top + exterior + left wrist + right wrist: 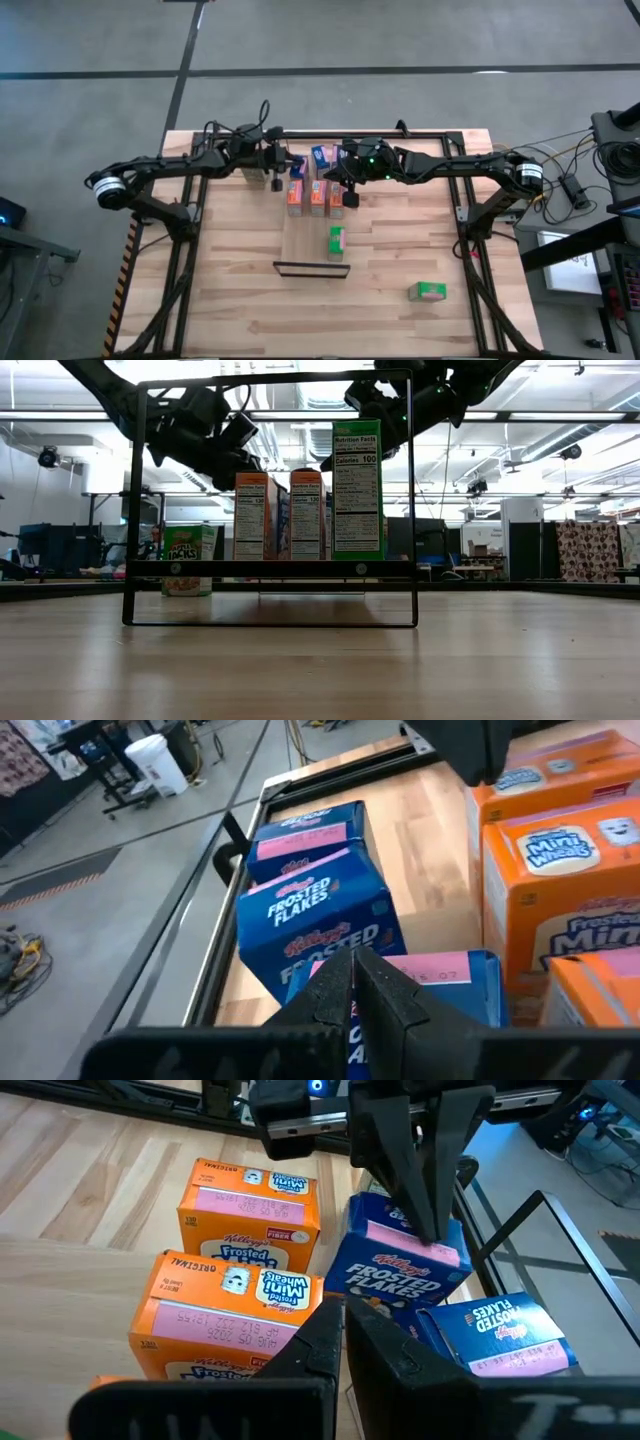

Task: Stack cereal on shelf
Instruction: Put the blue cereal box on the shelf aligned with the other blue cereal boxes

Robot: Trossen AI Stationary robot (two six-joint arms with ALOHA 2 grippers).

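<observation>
Your left gripper (277, 181) has its fingers pressed together on nothing, hanging over the far end of the shelf (312, 238) near the 11 o'clock corner of the box cluster. Its wrist camera looks down past the closed tips onto the blue Frosted Flakes boxes (318, 910), with the orange Mini-Wheats boxes (560, 870) just beside them.

Your right gripper (351, 197) is also closed and empty, poised at about 1 o'clock of the cluster. Its own camera shows the other arm's fingers hovering just above a Frosted Flakes box (400, 1275), apparently not touching it.

In the overhead view the three orange boxes (315, 196) stand upright side by side across the shelf, with the blue ones (322, 156) behind them toward 12 o'clock. The rows look kept tight so that all nine fit on the narrow panel.

One green box (336, 241) stands on the shelf toward 6 o'clock, near the dark lip (311, 268). Another green box (427, 291) lies off the shelf on the tabletop (230, 300) at about 5 o'clock, well apart. You still have to bring that one in, I judge. A third green box, Apple Jacks (188, 559), shows clearly only in the low view.
</observation>
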